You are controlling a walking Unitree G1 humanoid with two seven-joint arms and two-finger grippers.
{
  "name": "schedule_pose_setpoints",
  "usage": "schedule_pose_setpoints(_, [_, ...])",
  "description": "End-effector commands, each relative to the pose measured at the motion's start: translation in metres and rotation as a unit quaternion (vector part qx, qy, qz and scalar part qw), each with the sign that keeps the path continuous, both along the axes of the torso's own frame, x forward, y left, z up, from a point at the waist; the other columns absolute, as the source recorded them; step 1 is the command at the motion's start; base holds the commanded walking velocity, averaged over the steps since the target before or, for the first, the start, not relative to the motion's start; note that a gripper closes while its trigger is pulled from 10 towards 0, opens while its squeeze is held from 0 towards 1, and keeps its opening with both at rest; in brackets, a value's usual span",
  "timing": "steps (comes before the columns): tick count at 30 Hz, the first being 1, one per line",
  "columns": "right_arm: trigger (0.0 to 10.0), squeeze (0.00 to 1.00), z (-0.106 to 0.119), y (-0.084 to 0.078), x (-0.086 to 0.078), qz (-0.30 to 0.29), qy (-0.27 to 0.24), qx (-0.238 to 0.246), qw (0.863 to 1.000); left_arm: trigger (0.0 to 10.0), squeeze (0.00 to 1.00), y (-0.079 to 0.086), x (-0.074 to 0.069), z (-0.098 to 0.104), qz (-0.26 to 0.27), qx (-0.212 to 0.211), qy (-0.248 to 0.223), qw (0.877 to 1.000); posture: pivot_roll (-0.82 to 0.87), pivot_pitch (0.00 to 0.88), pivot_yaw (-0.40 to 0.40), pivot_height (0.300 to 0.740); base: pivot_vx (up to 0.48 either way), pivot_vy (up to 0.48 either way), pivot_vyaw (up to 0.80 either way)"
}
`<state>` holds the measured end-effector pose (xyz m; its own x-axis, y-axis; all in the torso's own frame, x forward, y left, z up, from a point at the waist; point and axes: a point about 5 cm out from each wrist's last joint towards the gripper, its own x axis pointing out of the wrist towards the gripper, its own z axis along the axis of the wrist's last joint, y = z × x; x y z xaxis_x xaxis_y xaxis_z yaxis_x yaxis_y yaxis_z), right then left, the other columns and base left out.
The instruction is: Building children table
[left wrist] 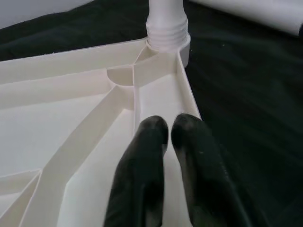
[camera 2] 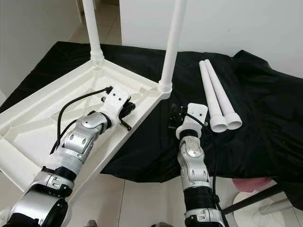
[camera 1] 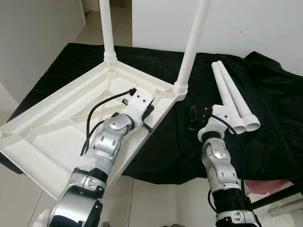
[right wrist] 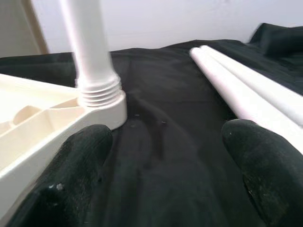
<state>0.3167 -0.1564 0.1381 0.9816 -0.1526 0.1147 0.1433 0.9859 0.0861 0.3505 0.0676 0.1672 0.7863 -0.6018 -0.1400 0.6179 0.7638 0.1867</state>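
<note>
A white plastic table top lies upside down on a black cloth. Two white legs stand screwed into its far corners, one at the back and one nearer the middle. Two loose legs lie side by side on the cloth to the right. My left gripper rests over the table top's rim just short of the nearer leg's socket, its fingers pressed together on nothing. My right gripper hovers low over the cloth between that corner and the loose legs, wide open and empty.
A white wall runs behind the cloth. Tiled floor shows in front. A pink object and a dark stand bar sit at the lower right. The table top overhangs the cloth toward my left.
</note>
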Motion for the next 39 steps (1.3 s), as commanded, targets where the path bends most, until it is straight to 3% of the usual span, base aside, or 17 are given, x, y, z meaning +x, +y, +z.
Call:
schedule_pose_setpoints(1, [10.0,0.0,-0.002,-0.002,0.0,-0.007,0.006,0.0,1.0,10.0,1.0,0.005,0.002,0.01,0.024,-0.039,-0.01,0.999,0.0,0.0,-0.023,0.74,0.0,0.0,0.0])
schedule_pose_setpoints(6, [10.0,0.0,-0.003,-0.003,0.0,-0.01,0.006,0.0,1.0,10.0,0.96,0.015,0.002,0.021,0.029,-0.043,-0.047,0.997,0.01,0.0,-0.022,0.74,0.0,0.0,0.0])
schedule_pose_setpoints(7, [10.0,0.0,-0.003,-0.003,0.0,-0.01,0.006,-0.001,1.0,10.0,0.36,0.022,0.0,0.025,0.026,-0.039,-0.063,0.997,0.01,0.0,-0.023,0.74,0.0,0.0,0.0])
schedule_pose_setpoints(8, [10.0,0.0,-0.003,-0.003,0.0,-0.01,0.006,-0.001,1.0,10.0,0.36,0.022,0.0,0.025,0.026,-0.039,-0.063,0.997,0.01,0.0,-0.023,0.74,0.0,0.0,0.0])
schedule_pose_setpoints(9, [10.0,0.0,-0.003,-0.003,-0.001,-0.009,0.006,-0.002,1.0,10.0,0.0,0.032,-0.003,0.027,0.02,-0.038,-0.073,0.996,0.01,0.0,-0.025,0.74,0.0,0.0,0.0])
schedule_pose_setpoints(10, [10.0,0.0,-0.003,-0.003,-0.001,-0.009,0.006,-0.002,1.0,10.0,0.0,0.032,-0.003,0.027,0.02,-0.038,-0.073,0.996,0.01,0.0,-0.025,0.74,0.0,0.0,0.0])
schedule_pose_setpoints(12, [10.0,0.0,-0.005,-0.002,-0.001,-0.004,0.009,-0.006,1.0,10.0,0.0,0.053,-0.013,0.029,0.017,-0.014,-0.103,0.994,0.02,0.0,-0.028,0.74,0.0,0.0,0.0])
schedule_pose_setpoints(13, [10.0,0.0,-0.005,-0.002,-0.001,-0.004,0.009,-0.006,1.0,10.0,0.0,0.053,-0.013,0.029,0.017,-0.014,-0.103,0.994,0.02,0.0,-0.028,0.74,0.0,0.0,0.0])
schedule_pose_setpoints(15, [10.0,0.0,-0.007,0.0,-0.002,0.003,0.013,-0.009,1.0,10.0,0.0,0.071,-0.023,0.028,0.018,0.026,-0.135,0.99,0.03,0.0,-0.036,0.74,0.0,0.0,0.0])
schedule_pose_setpoints(17, [10.0,0.0,-0.008,0.001,-0.002,0.005,0.013,-0.01,1.0,10.0,0.0,0.076,-0.026,0.027,0.016,0.034,-0.142,0.989,0.04,0.0,-0.038,0.74,0.0,0.0,0.0])
schedule_pose_setpoints(22, [10.0,0.0,-0.009,0.002,-0.002,0.01,0.015,-0.012,1.0,10.0,0.0,0.091,-0.029,0.024,0.007,0.04,-0.13,0.991,0.05,0.0,-0.041,0.74,0.0,0.0,0.0])
schedule_pose_setpoints(25, [10.0,0.0,-0.01,0.004,-0.002,0.016,0.017,-0.016,1.0,10.0,0.0,0.119,-0.037,0.022,-0.001,0.081,-0.118,0.99,0.05,0.0,-0.044,0.74,0.0,0.0,0.0])
schedule_pose_setpoints(29, [10.0,0.0,-0.011,0.005,-0.003,0.02,0.019,-0.018,0.999,10.0,0.0,0.134,-0.044,0.02,-0.013,0.095,-0.102,0.99,0.05,0.0,-0.045,0.74,0.0,0.0,0.0])
schedule_pose_setpoints(34, [10.0,0.0,-0.013,0.006,-0.003,0.028,0.023,-0.022,0.999,10.0,0.0,0.17,-0.058,0.014,-0.009,0.182,-0.074,0.981,0.05,0.0,-0.049,0.74,0.0,0.0,0.0])
schedule_pose_setpoints(39, [10.0,0.0,-0.012,0.006,-0.003,0.033,0.023,-0.028,0.999,10.0,0.0,0.189,-0.067,0.006,-0.006,0.232,-0.043,0.972,0.05,0.0,-0.059,0.74,0.0,0.0,0.0])
